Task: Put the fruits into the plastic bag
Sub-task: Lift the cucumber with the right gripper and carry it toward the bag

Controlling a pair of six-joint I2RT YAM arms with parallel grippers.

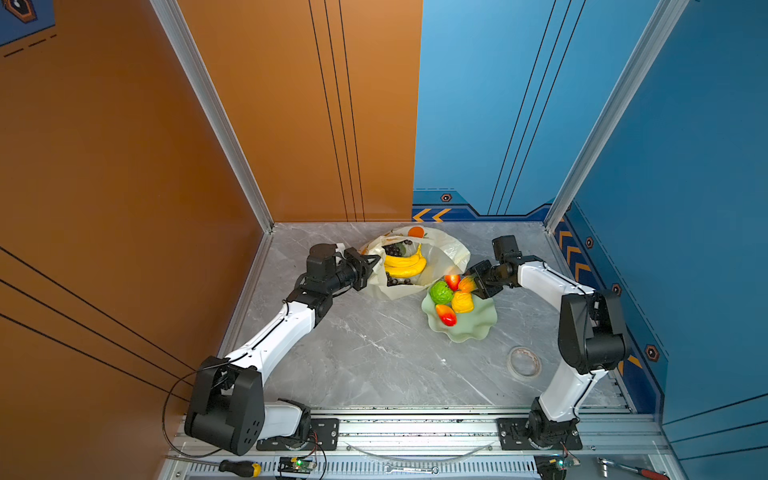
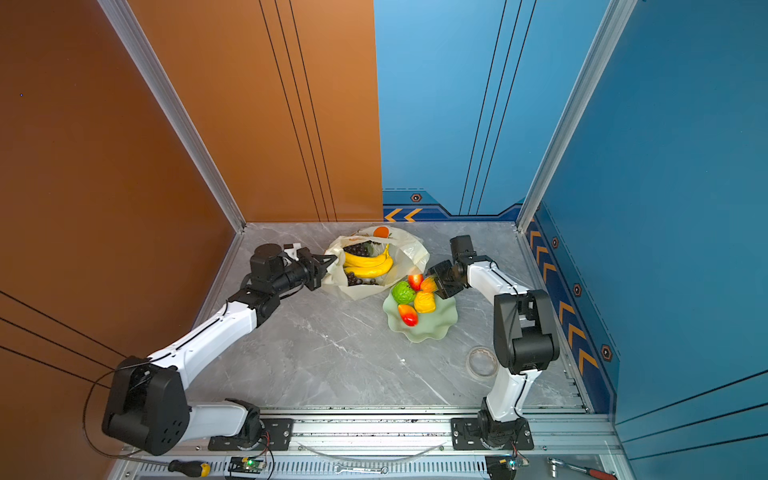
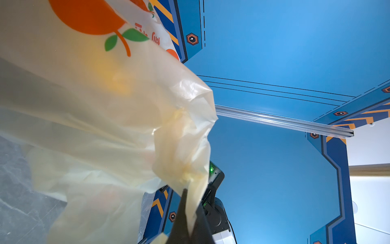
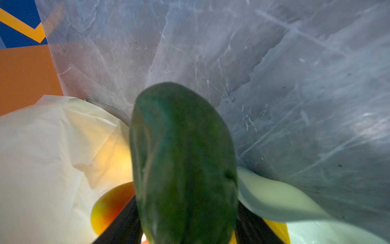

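Observation:
The plastic bag (image 1: pixel 446 249) lies open at the back of the table, with a banana bunch (image 1: pixel 405 266) and grape clusters (image 1: pixel 394 249) inside. My left gripper (image 1: pixel 376 259) is shut on the bag's left rim and holds it up; the wrist view shows the film pinched between its fingers (image 3: pixel 181 215). On the pale green dish (image 1: pixel 469 328) sit a bumpy green fruit (image 1: pixel 441 292), a yellow lumpy fruit (image 1: pixel 462 302) and two mangoes (image 1: pixel 446 314). My right gripper (image 1: pixel 473 282) is at the dish's far rim. Both its fingers are closing around the green-orange papaya (image 4: pixel 183 147).
A tape roll (image 1: pixel 524 362) lies on the table in front of the right arm. A screwdriver (image 1: pixel 241 467), a wrench (image 1: pixel 409 469) and a ratchet (image 1: pixel 631 469) lie on the front rail. Walls close in the back and both sides.

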